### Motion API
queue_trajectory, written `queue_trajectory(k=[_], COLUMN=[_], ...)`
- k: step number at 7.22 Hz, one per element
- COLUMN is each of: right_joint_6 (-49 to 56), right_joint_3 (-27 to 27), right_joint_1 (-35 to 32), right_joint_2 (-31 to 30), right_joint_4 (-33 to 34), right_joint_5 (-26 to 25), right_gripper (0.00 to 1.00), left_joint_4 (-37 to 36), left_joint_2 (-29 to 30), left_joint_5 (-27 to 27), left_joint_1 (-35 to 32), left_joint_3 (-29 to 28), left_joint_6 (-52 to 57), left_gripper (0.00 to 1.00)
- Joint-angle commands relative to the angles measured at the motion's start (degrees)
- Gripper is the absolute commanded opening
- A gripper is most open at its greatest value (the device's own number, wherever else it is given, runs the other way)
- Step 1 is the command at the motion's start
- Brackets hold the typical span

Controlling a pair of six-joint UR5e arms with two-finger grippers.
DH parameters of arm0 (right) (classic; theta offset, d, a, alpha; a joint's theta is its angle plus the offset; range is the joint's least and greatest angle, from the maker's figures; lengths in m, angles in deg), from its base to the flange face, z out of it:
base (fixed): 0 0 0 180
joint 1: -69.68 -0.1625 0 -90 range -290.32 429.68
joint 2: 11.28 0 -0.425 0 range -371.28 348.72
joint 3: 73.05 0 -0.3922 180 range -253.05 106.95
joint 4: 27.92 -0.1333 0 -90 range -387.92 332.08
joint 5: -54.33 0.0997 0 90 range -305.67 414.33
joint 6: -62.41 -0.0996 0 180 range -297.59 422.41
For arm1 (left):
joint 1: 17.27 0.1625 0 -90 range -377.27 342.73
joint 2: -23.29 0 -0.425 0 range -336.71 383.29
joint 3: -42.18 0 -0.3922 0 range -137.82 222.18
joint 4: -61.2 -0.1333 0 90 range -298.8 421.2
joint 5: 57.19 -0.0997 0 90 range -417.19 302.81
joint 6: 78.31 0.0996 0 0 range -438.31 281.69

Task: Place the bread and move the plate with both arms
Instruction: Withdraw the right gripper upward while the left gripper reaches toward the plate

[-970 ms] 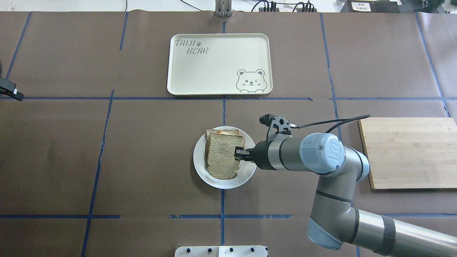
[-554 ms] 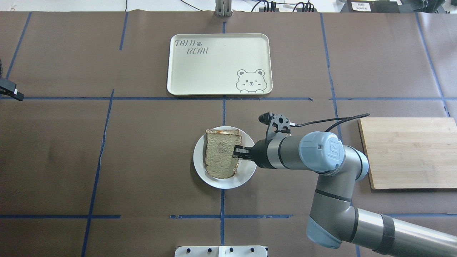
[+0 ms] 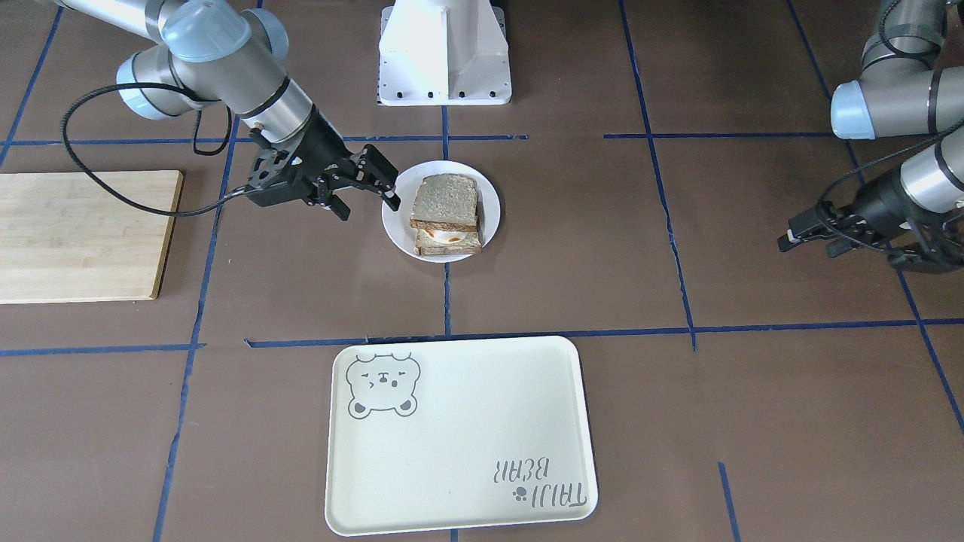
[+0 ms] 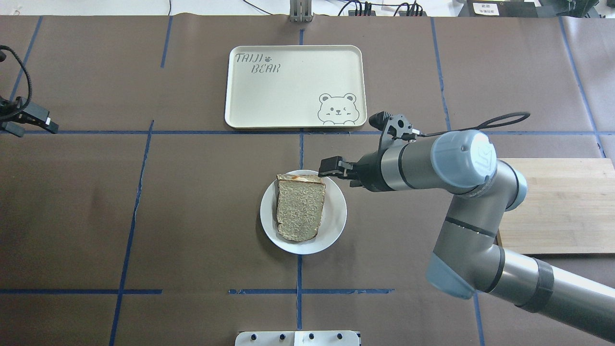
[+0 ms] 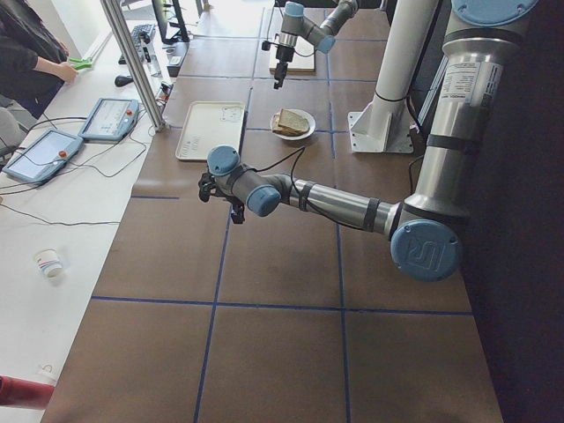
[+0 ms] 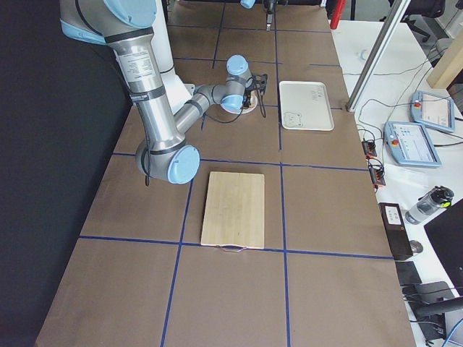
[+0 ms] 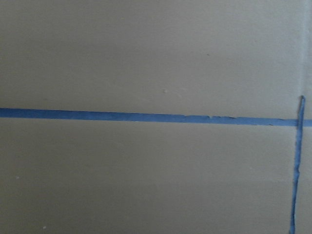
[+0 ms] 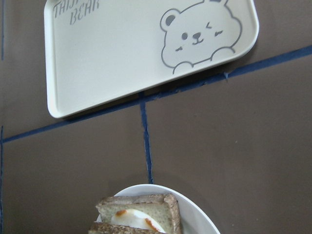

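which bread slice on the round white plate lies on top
The plain speckled brown-crusted slice; the egg-topped slice lies beneath it, showing only an edge.

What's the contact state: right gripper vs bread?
Apart. In the front-facing view, bare plate shows between the open right gripper's nearer fingertip and the bread's crust.

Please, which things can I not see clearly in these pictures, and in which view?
- Egg toast: in the overhead view the bread covers nearly all of it.
- Left gripper: cut off by the overhead view's left edge; open or shut is unclear.
- Plate: cut off by the right wrist view's bottom edge; in the exterior right view the right arm hides most of it.
- Left wrist view: only table and tape show.
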Motion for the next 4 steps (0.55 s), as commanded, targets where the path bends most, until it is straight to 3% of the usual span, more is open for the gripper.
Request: queue_trajectory(k=[1, 3, 4], right_joint_6=[12.31, 27.97, 34.57], right_joint_3=[2.65, 7.65, 10.55], right_joint_1=[-5.64, -9.33, -10.91], right_joint_2=[-0.18, -0.35, -1.66], right_joint_4=[12.6, 30.78, 37.22], right_joint_5=[3.77, 5.01, 5.01], right_gripper=[1.0, 1.0, 1.0], left_joint_4=[15.21, 19.49, 25.34], left_joint_2=[2.66, 7.32, 7.69], left_joint_5=[-0.7, -6.9, -13.55], left_joint_1=[6.9, 13.15, 17.88], left_joint_3=[0.57, 0.65, 0.47], left_joint_6=[-21.08, -34.65, -42.46], left_gripper=[1.0, 1.0, 1.0])
